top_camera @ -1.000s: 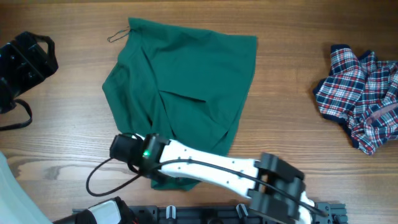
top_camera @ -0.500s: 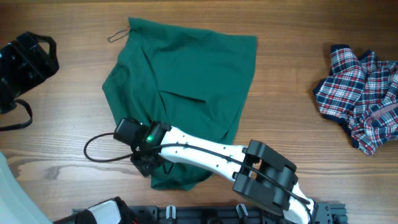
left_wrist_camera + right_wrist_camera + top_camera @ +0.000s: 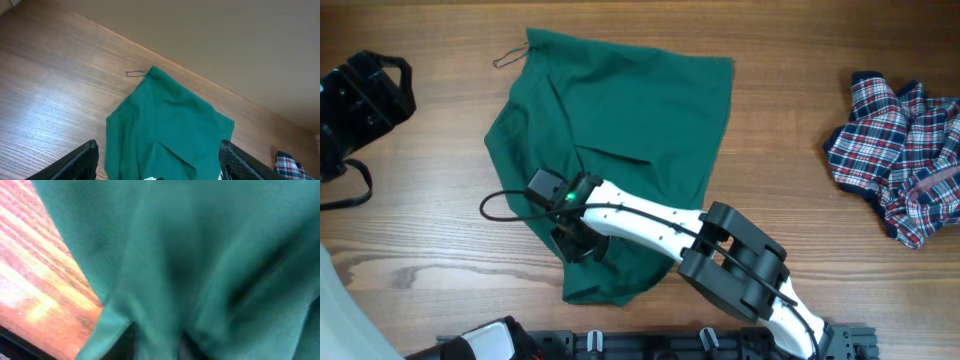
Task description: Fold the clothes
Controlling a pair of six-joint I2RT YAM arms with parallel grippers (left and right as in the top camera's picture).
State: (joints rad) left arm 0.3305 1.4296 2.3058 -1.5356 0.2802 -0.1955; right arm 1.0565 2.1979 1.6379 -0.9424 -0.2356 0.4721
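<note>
The left claw (image 3: 157,150) stands wide with nothing between its fingers, off at the left side of the tabletop (image 3: 800,100). The green garment (image 3: 620,130) lies spread flat ahead of it and well apart. The cord loop (image 3: 507,57) pokes out of the garment's far left corner, the corner on this claw's side. The right claw (image 3: 578,243) is down on the garment's near left edge, its arm reaching across the near corner of the cloth. Its wrist view is filled with blurred green folds and a strip of wood, so I cannot tell whether the claw is wide, narrow or pinching cloth. From this claw nearly all the garment lies farther away and to its right. Only a short tail of cloth is on its near side. The garment's long axis runs from that near corner away to the far edge, leaning slightly right. The right arm is plainly the nearer one, so any fold probably starts here, carrying this edge across or along that axis. The plaid garment (image 3: 900,155) sits crumpled well to the right of the right claw, touching neither claw.
</note>
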